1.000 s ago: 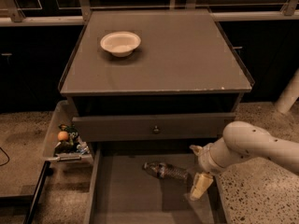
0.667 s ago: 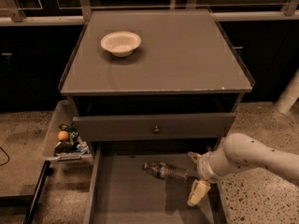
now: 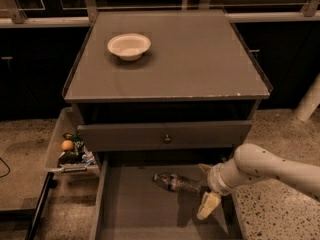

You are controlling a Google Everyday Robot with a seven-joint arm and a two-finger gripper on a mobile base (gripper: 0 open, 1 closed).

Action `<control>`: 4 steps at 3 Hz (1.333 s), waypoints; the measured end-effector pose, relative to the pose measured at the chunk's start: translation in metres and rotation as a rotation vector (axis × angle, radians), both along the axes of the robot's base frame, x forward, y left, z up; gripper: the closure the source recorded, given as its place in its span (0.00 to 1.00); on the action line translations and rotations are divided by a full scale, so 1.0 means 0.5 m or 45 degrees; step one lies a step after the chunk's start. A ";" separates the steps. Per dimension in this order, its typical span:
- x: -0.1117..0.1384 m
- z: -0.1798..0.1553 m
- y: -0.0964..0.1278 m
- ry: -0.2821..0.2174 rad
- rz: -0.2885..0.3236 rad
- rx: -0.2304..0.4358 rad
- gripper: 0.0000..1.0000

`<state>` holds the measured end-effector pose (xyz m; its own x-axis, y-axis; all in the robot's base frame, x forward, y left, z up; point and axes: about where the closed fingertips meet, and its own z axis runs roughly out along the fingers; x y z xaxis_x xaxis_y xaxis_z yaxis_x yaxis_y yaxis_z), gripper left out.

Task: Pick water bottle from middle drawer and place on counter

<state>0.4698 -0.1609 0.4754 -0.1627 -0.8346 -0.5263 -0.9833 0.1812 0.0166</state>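
White arm from right, gripper (image 3: 206, 188) low — fingers spread

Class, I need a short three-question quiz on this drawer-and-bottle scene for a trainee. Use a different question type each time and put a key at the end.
1. True or false: the water bottle lies on its side in the middle drawer.
2. What sits on the counter? A) a white bowl B) a mug C) a spoon
3. Fill in: the claw, down in the middle drawer at one end of the water bottle, is ____ (open or shut).

Key: 1 true; 2 A; 3 open, with one finger on each side of the bottle's end.
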 end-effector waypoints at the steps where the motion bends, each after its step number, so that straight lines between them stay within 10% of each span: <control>1: 0.035 -0.061 0.011 -0.015 -0.007 0.063 0.00; 4: 0.110 -0.171 0.058 -0.125 0.024 0.253 0.00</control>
